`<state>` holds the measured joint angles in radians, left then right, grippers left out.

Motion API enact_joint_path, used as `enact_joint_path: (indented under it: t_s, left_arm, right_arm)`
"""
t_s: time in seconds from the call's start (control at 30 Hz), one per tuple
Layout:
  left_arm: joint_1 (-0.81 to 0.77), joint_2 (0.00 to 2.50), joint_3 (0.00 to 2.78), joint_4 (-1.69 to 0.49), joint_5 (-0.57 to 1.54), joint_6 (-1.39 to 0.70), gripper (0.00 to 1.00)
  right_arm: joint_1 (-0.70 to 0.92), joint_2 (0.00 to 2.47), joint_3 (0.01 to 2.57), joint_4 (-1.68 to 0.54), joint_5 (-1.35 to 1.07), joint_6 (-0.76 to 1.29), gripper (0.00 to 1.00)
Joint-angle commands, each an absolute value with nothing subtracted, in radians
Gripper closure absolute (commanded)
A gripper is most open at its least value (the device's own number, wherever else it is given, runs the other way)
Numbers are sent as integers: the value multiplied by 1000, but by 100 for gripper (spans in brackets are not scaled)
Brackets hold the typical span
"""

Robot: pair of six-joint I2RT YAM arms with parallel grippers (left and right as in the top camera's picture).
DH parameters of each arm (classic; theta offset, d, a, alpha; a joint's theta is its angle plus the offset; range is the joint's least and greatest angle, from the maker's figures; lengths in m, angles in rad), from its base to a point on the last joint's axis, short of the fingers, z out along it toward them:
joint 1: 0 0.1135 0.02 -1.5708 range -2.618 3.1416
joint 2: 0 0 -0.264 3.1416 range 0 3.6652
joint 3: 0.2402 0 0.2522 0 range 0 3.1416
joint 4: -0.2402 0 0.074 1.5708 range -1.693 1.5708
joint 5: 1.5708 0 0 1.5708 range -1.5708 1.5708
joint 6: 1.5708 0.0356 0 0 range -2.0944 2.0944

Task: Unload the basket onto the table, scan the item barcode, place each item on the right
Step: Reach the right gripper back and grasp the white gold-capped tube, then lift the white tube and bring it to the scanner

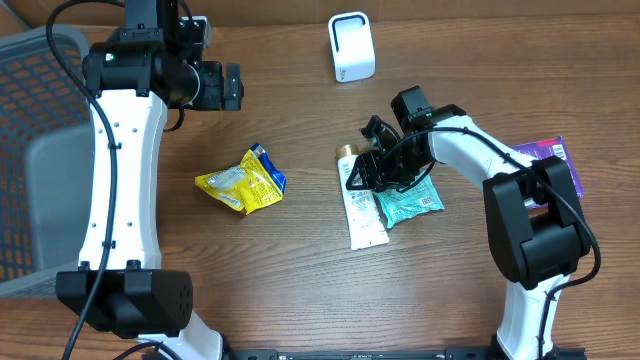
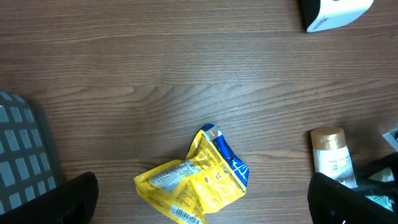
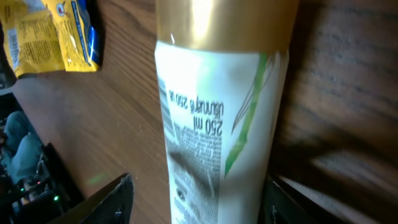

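1. The right gripper is straddling the gold-capped white tube, which is lying flat on the table. Its jaws are standing apart, with wood showing beside 1 finger, so nothing is being grasped.
2. Risk: the tube is looking smooth and round and is lying right beside the teal packet. An off-centre pinch is likely to roll it, squirt it out, or drag the packet along.
3. Risk: the printed face is pointing upward, so a lift without rotation may be hiding the barcode from the scanner.
4. Open wood is lying between tube and scanner. The yellow packet is sitting well apart.
5. The left gripper is hovering spread wide and empty, near the basket.
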<state>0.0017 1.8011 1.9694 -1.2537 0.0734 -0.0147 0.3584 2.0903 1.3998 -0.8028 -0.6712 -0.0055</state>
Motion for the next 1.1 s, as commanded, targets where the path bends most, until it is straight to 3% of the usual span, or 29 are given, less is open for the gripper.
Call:
enact_joint_path:
  t_s: [0.0, 0.3, 0.53, 0.8, 1.07]
  left_arm:
    - [4, 1812, 1966, -1253, 70, 8, 1]
    - [0, 1812, 1966, -1253, 70, 8, 1]
    - [-1, 1812, 1966, -1253, 70, 8, 0]
    - [-1, 1812, 1966, -1253, 70, 8, 0]
    - [-1, 1812, 1966, -1253, 70, 8, 0]
  right_arm:
    - [390, 2101, 1348, -757, -667, 1, 36]
    - [403, 2104, 1269, -643, -663, 109, 54]
    - [403, 2104, 1269, -630, -669, 158, 83]
    - [399, 2103, 1297, -615, -768, 157, 96]
    - [390, 2001, 1380, -677, -769, 72, 96]
